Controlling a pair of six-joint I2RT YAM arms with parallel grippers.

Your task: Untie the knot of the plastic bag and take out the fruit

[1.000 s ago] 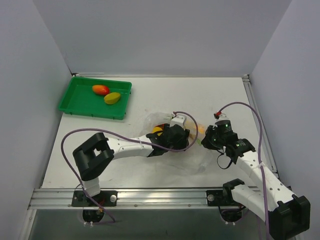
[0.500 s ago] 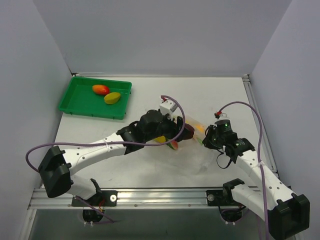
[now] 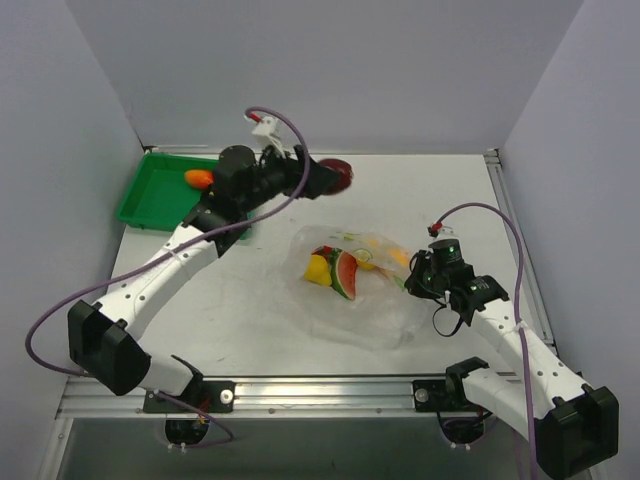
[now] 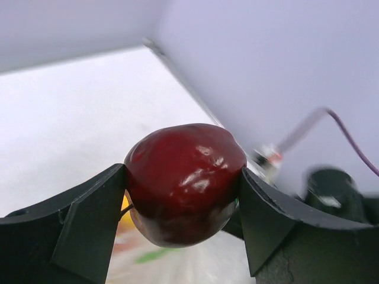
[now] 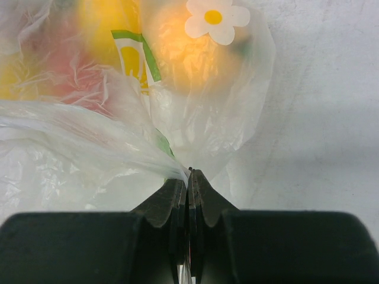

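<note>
The clear plastic bag (image 3: 360, 290) lies mid-table, holding a watermelon wedge (image 3: 345, 274), a yellow lemon (image 3: 318, 268) and an orange fruit (image 3: 400, 258). My right gripper (image 3: 412, 278) is shut on a fold of the bag's plastic (image 5: 160, 163) at its right side; the orange fruit (image 5: 189, 50) shows through the film. My left gripper (image 3: 330, 178) is shut on a dark red fruit (image 3: 338, 176), held high at the back, right of the green tray. In the left wrist view the dark red fruit (image 4: 185, 183) sits between both fingers. No knot shows.
A green tray (image 3: 160, 205) at the back left holds a red-orange mango (image 3: 200, 180) and a mango partly hidden by my left arm. White walls close the left, back and right. A metal rail runs along the near edge (image 3: 300, 392).
My left gripper has come out of the bag with the dark red fruit and swung up and back-left toward the tray. The bag has settled flat. The right gripper has held still.
</note>
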